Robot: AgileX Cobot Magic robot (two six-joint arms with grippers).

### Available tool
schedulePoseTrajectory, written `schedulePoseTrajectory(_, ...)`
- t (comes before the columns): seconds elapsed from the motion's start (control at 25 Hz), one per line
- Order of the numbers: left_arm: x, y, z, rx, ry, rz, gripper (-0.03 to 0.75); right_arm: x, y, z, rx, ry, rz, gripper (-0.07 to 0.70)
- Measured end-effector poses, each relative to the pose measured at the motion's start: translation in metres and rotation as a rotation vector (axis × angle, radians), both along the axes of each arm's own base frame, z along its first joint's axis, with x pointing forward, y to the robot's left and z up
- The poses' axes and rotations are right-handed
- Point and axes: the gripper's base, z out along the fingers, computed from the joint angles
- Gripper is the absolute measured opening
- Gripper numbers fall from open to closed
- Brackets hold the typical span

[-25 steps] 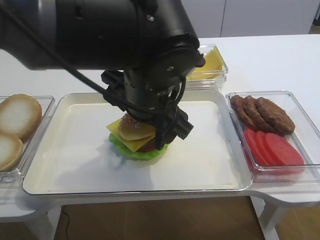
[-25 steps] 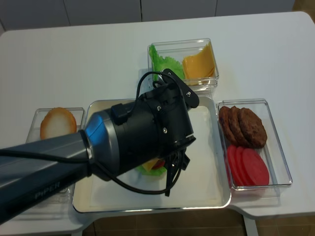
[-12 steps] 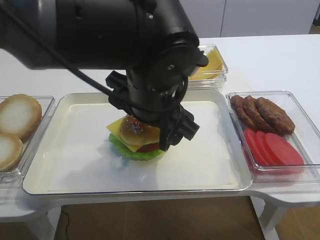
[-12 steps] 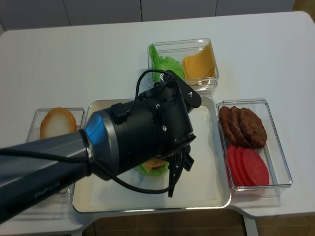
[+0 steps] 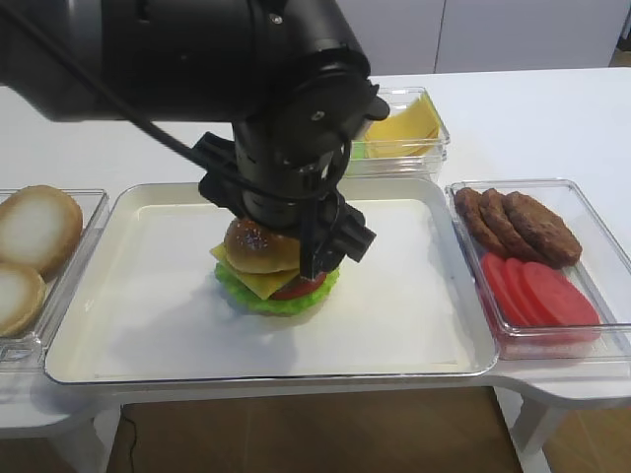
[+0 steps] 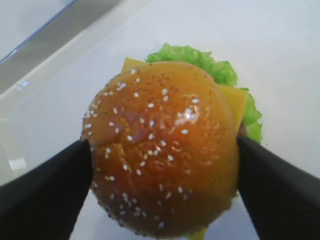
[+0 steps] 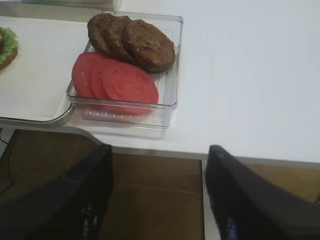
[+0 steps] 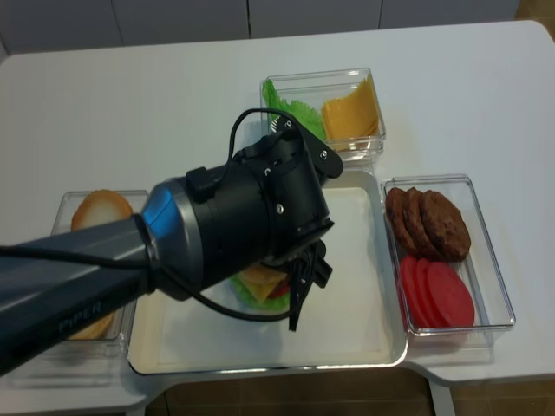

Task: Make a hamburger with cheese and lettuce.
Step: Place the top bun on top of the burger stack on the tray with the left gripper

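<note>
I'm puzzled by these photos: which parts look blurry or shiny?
Left wrist view: the dark gripper fingers are blurred, and the sesame-seeded hamburger shows glare spots. Right wrist view: the black fingers are out of focus.

Bright, even light; blurred wrist-view foreground.

2 overheads, 2 wrists, sharing hamburger (image 5: 268,268).
</note>
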Motion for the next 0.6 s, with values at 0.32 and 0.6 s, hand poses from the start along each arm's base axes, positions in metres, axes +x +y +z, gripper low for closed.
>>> schedulePoseTrajectory(0.32,-0.0002,0.0001,-0.0001,0.000,0.003,0.002,0.678,0.0000,0.0000,0.0000,0.000,0.000,0.000,0.446)
schedulePoseTrajectory(0.6,-0.0002,0.0001,-0.0001,0.000,0.003,0.002,0.678,0.0000,0.0000,0.0000,0.000,0.000,0.000,0.446)
